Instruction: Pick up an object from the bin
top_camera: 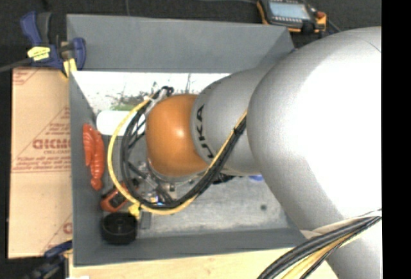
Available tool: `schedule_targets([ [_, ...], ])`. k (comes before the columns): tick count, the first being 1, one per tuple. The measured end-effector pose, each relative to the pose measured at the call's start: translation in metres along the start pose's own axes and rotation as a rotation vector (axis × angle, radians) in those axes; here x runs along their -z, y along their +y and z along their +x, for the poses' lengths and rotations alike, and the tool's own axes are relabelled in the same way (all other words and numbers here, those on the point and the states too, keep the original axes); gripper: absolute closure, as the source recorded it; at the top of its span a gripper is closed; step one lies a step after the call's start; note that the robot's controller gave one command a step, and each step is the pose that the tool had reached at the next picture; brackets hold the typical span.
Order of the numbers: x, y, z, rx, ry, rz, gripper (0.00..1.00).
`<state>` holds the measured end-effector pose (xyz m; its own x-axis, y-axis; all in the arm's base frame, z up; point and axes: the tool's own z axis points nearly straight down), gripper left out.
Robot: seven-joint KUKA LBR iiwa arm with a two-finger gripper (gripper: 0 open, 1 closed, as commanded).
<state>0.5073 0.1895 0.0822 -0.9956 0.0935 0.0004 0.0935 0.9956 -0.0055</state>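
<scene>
My gripper sits low in the bin's left half, its body partly showing under the arm's orange cover and looped cables. Just left of it lies a long red-orange crinkled thing along the left wall. A small orange and black thing lies beside the gripper's lower left. A black round cap-like thing rests in the near left corner. A white flat thing lies behind the gripper, toward the back wall.
The arm covers most of the bin's middle and right. A bit of something blue peeks out under the arm. Bare grey floor shows along the near wall to the right of the gripper.
</scene>
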Motion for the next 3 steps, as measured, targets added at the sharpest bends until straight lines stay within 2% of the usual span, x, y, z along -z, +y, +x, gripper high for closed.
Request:
schedule_targets([
  [1,-0.011,0.018,-0.009,-0.09,-0.005,-0.006,1.0],
  [2,-0.011,0.018,-0.009,-0.092,-0.004,-0.006,1.0],
  [3,0.0,0.019,0.003,-0.089,0.0,-0.005,1.0],
])
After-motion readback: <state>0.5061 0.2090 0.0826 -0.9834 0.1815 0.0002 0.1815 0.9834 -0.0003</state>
